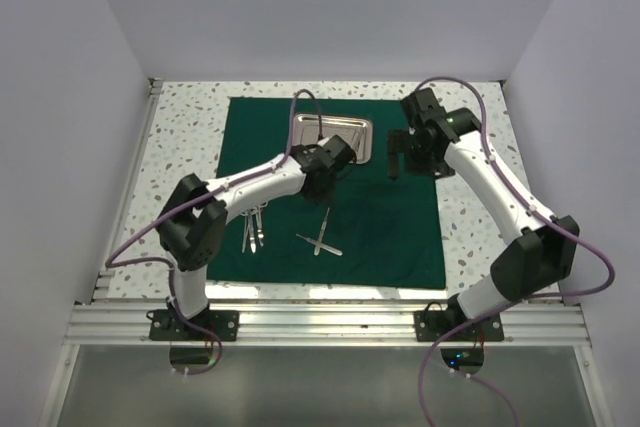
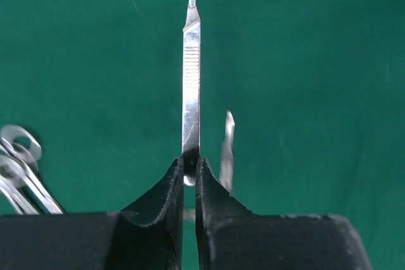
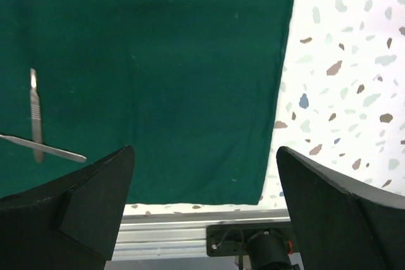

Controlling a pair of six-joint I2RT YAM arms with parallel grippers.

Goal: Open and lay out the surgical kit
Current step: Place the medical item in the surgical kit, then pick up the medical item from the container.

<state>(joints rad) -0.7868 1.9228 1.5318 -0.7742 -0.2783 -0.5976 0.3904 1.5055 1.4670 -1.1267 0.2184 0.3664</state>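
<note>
Steel slim instrument (image 2: pixel 191 80) pinched in L tool (image 2: pixel 189 164), prob. scalpel handle; R tool (image 3: pixel 204 151) spread over green cloth (image 3: pixel 158 61).

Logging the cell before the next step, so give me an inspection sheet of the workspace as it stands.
Surface: speckled table, green cloth spread flat on it.
Job's things: steel tray on the cloth's far part; ring-handled instruments and a crossed pair lying on the cloth.
Clutter: nothing seen.
Grippers: left gripper shut on a flat steel handle; right gripper open, empty.
Cables: purple cables loop along both arms.
Surroundings: white walls, metal rail at the near edge.
</note>
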